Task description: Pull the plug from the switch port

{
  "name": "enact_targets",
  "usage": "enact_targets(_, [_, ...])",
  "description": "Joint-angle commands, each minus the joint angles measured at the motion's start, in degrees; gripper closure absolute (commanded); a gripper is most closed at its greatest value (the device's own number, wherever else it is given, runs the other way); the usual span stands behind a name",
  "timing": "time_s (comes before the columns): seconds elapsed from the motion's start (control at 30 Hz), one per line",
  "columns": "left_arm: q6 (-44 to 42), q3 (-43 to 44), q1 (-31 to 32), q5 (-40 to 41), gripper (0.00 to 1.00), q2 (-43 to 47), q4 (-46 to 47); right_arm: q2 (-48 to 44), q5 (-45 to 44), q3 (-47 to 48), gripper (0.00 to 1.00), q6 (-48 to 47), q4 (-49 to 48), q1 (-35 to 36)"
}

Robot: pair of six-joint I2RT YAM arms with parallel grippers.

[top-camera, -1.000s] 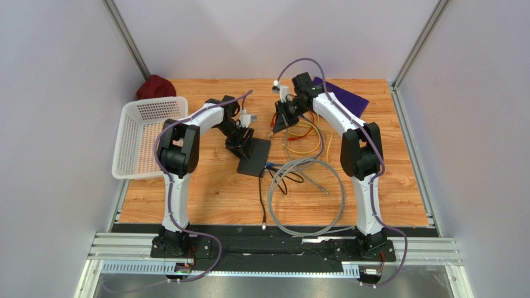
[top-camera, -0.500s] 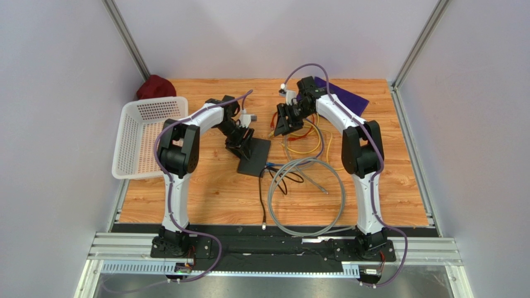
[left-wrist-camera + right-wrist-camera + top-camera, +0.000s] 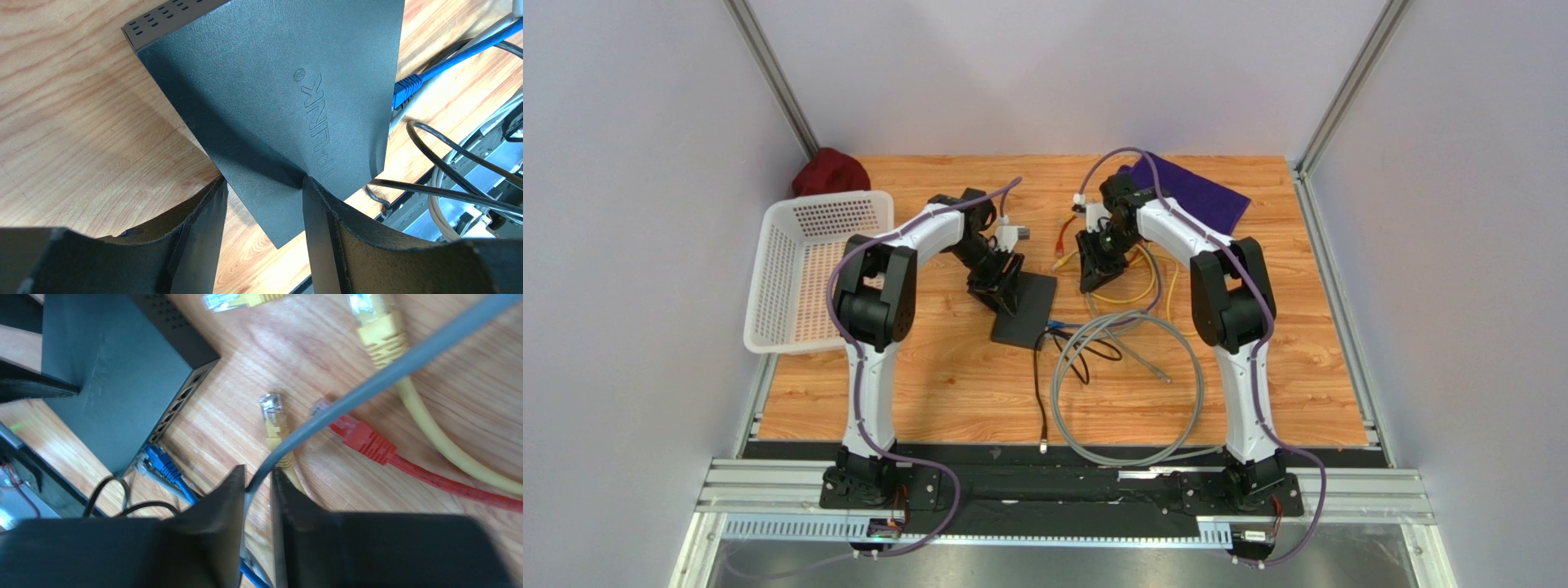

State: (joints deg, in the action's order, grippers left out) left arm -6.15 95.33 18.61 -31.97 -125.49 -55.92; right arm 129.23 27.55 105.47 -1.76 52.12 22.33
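Note:
The switch (image 3: 1026,309) is a flat black box mid-table. It also shows in the left wrist view (image 3: 276,92) and the right wrist view (image 3: 110,361). A blue plug (image 3: 158,460) and a grey plug (image 3: 142,465) sit in its port side; the blue plug shows too in the left wrist view (image 3: 406,87). My left gripper (image 3: 999,284) is part open at the switch's far corner (image 3: 263,180). My right gripper (image 3: 1097,272) hangs right of the switch, jaws a narrow gap apart (image 3: 258,474). A grey cable (image 3: 368,386) runs loosely through that gap.
A grey cable coil (image 3: 1124,392) and a black cable (image 3: 1041,392) lie near the front. Yellow cables (image 3: 1124,294) and a red-plugged cable (image 3: 368,444) lie under the right arm. A white mesh basket (image 3: 775,294) stands at the left, a purple cloth (image 3: 1204,186) at the back right.
My right gripper has moved nearer and a little right, down toward the switch's port side. The left gripper and the switch have not moved.

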Motion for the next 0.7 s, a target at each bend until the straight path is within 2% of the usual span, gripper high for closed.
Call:
enact_targets(0.0, [-2.20, -1.29, 1.25, 2.43, 0.43, -1.34, 1.16, -0.47, 6.70, 2.72, 0.87, -2.02, 0.70, 0.26])
enact_targets(0.03, [-2.37, -1.29, 1.25, 2.52, 0.43, -1.42, 1.17, -0.38, 9.25, 4.64, 0.96, -2.02, 0.88, 0.09])
enact_targets(0.07, [-2.29, -1.37, 1.34, 2.52, 0.42, -1.51, 1.17, -0.12, 14.06, 5.61, 1.00, -1.67, 0.88, 0.00])
enact_targets(0.17, [-2.28, -1.37, 1.34, 2.52, 0.42, -1.77, 1.16, 0.41, 19.11, 10.62, 1.00, 0.69, -0.26, -0.97])
enact_targets(0.23, [-2.28, -1.29, 1.34, 2.61, 0.42, -1.77, 0.99, 0.50, 16.93, 12.56, 1.00, 1.41, -2.19, -1.23])
enact_targets(0.4, [-2.55, -1.29, 1.51, 2.87, 0.42, -1.60, 0.99, 2.25, 12.45, 15.38, 1.00, 16.92, -10.17, -4.74])
enact_targets(0.67, [-2.99, -1.81, 1.43, 3.31, 0.42, -1.07, 0.90, 4.36, -5.91, 18.63, 1.00, 22.58, -12.13, -7.21])
